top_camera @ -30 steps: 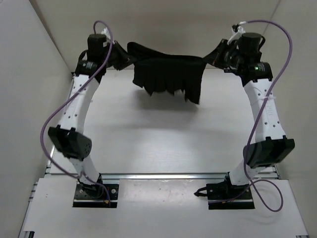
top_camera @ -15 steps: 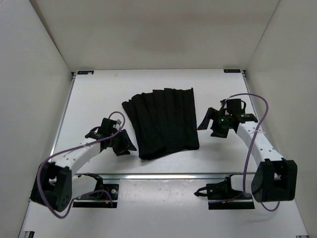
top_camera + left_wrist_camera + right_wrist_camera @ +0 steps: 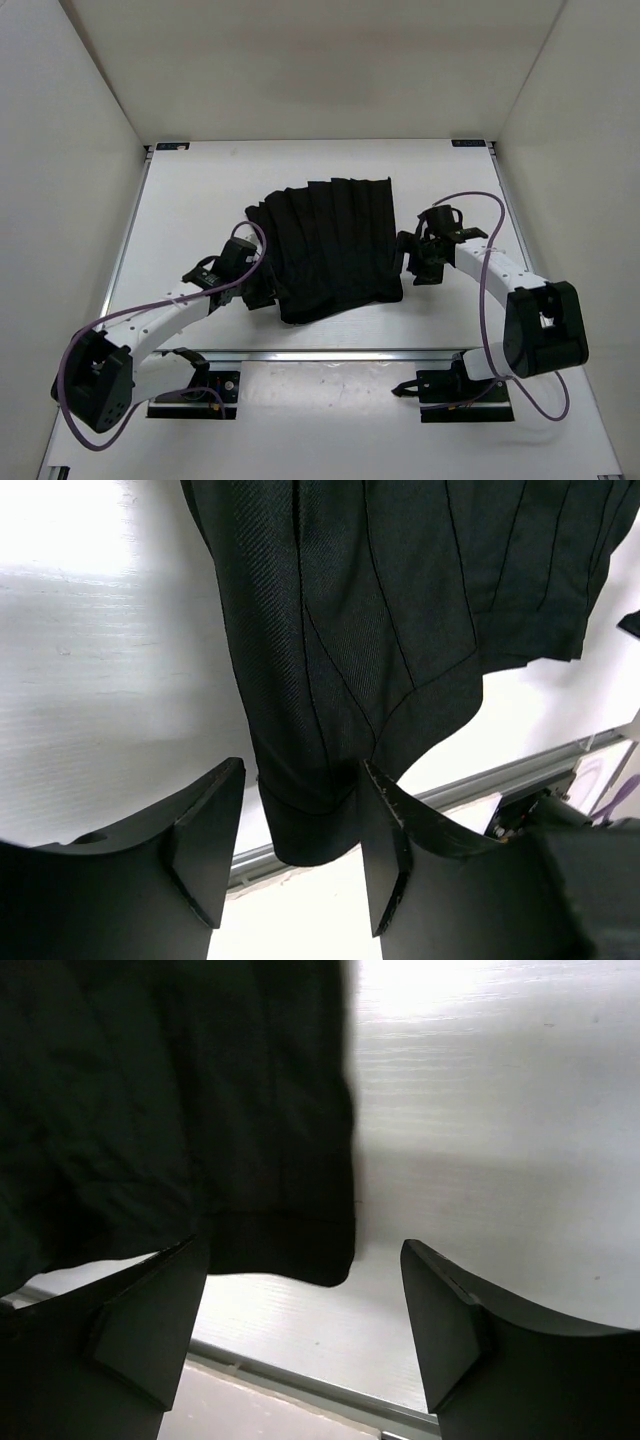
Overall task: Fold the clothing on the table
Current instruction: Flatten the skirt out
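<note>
Clothing (image 3: 330,245) lies flat and pleated on the counter (image 3: 200,190), toward the near edge. Top view: left claw (image 3: 262,287) at its near-left edge, right claw (image 3: 408,258) just beside its right edge. Left wrist: fingers (image 3: 205,830) spread, garment corner showing between them, nothing pinched. Right wrist: fingers (image 3: 150,1310) spread, empty.

The left arm (image 3: 160,315) and right arm (image 3: 490,265) reach low from the frame's bottom corners toward its centre. The left pincer (image 3: 262,285) and right pincer (image 3: 410,258) face each other, jaws spread apart.
</note>
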